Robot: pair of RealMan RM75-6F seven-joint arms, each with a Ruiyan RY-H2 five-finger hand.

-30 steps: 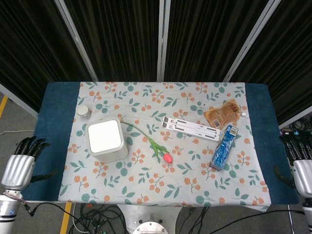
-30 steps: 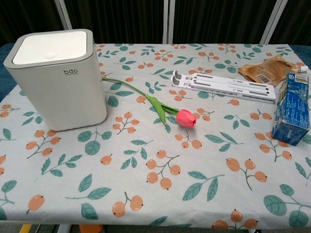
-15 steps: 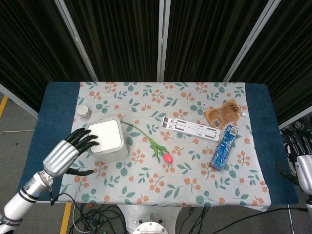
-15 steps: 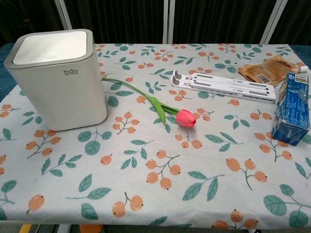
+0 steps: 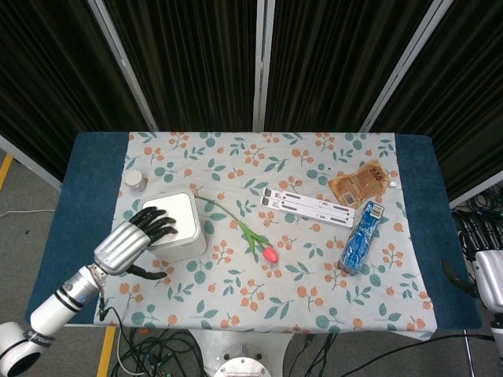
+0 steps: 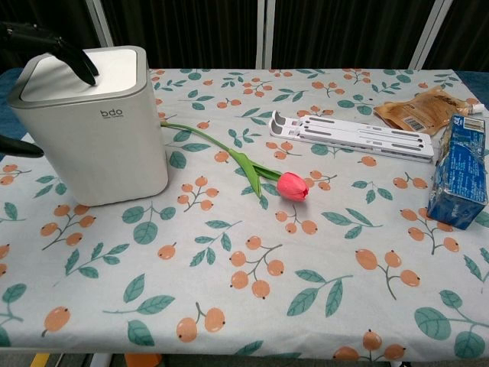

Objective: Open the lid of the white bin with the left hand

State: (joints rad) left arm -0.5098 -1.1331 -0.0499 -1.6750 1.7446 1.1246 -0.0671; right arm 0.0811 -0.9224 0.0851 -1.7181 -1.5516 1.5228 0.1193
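Note:
The white bin [image 5: 178, 226] [image 6: 95, 126] stands at the table's left side, its flat white lid [image 6: 92, 69] lying closed. My left hand [image 5: 132, 239] reaches over the bin's near-left corner, its dark fingertips [image 5: 161, 222] spread over the lid's left edge. In the chest view its fingertips [image 6: 72, 60] hover over or touch the lid's left part, and the thumb sticks out beside the bin's left wall. It holds nothing. My right hand [image 5: 489, 276] hangs off the table's right edge, only partly in frame.
A pink tulip [image 5: 253, 236] lies just right of the bin. A white folding stand [image 5: 314, 207], a brown snack pouch [image 5: 359, 184] and a blue packet [image 5: 361, 237] lie to the right. A small round jar [image 5: 136, 181] sits behind the bin's left.
My left hand has come in from off the table's left edge, up and right, until its fingers are over the bin's lid. The lid stays closed. The right hand has barely moved.

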